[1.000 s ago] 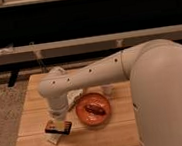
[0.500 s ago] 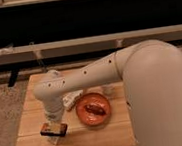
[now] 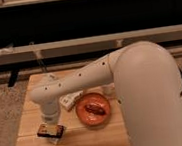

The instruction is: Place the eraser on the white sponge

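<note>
My gripper (image 3: 50,124) hangs at the end of the white arm over the front left of the wooden table (image 3: 93,138). It is opening around the eraser (image 3: 48,130), a dark flat block with an orange patch on its side. The eraser is directly over the white sponge (image 3: 56,138), which lies near the table's front left edge, and is still above its top. Most of the sponge is hidden under the eraser.
An orange plate (image 3: 82,118) with a brown-red item (image 3: 94,109) on it sits at the table's middle. A white object (image 3: 70,99) lies just behind and left of it. The big white arm (image 3: 147,90) covers the table's right side. Carpet surrounds the table.
The gripper with the eraser has moved a little left and down, to above the white sponge. The plate and the sponge have stayed where they were.
</note>
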Motion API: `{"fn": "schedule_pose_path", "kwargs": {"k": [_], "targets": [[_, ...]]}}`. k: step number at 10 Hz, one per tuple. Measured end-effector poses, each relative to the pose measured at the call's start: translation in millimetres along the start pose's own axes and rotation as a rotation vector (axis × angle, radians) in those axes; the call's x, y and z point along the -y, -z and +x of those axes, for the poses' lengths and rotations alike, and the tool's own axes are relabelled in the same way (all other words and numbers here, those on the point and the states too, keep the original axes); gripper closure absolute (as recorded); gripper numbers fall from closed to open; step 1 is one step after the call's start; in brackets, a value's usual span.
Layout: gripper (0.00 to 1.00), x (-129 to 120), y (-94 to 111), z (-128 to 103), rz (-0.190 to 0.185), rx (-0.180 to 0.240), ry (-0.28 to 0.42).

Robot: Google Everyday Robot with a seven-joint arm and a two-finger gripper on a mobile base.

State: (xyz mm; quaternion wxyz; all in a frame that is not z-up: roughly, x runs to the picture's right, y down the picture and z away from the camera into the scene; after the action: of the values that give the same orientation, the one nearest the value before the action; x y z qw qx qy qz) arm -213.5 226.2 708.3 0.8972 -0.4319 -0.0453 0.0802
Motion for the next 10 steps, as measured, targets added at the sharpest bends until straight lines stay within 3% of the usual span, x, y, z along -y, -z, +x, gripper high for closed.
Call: {"fn": "schedule_pose_path", "kwargs": {"k": [5,7,10], "targets": [[0.27,15.6,-11.4,-1.7,0.047,-0.012,-0.019],[0.20,19.1,-13.8,-0.3,0.049,-0.019,-0.025],[0.20,19.9,-13.3,3.4,0.043,-0.031,-0.031]]}}
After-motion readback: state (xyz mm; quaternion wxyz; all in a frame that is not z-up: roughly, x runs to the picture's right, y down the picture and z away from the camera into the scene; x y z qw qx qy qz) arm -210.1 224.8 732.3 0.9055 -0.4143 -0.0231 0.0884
